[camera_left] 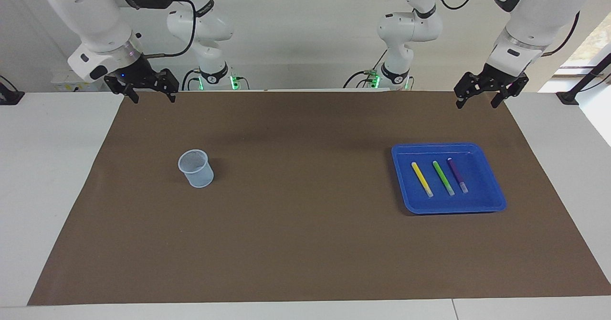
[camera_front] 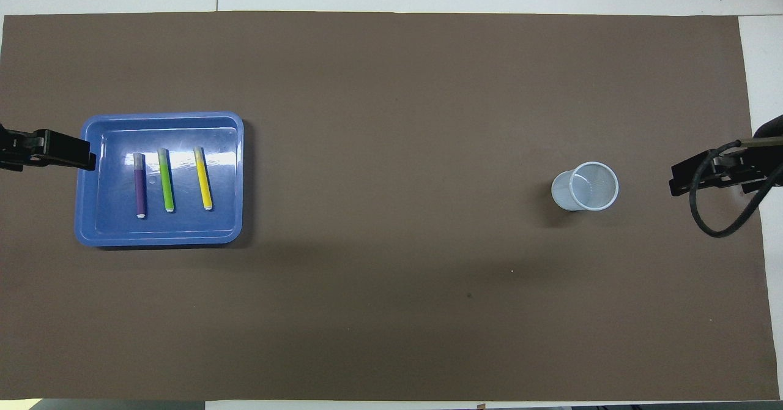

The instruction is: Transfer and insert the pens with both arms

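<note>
Three pens lie side by side in a blue tray (camera_left: 448,146) toward the left arm's end of the table: a yellow pen (camera_left: 422,179), a green pen (camera_left: 443,177) and a purple pen (camera_left: 457,175). The overhead view shows the same tray (camera_front: 159,118) with the purple pen (camera_front: 140,185), green pen (camera_front: 165,180) and yellow pen (camera_front: 203,178). My left gripper (camera_left: 477,102) hangs open and empty high above the tray's outer side. My right gripper (camera_left: 154,98) hangs open and empty high at the mat's right end, about midway along that side. A pale translucent cup (camera_left: 196,168) stands upright toward the right arm's end.
A brown mat (camera_left: 305,224) covers most of the white table (camera_left: 52,191). Two thinner white arms with green-lit bases (camera_left: 215,74) stand at the robots' end. A black cable (camera_front: 712,226) loops beside the right gripper in the overhead view.
</note>
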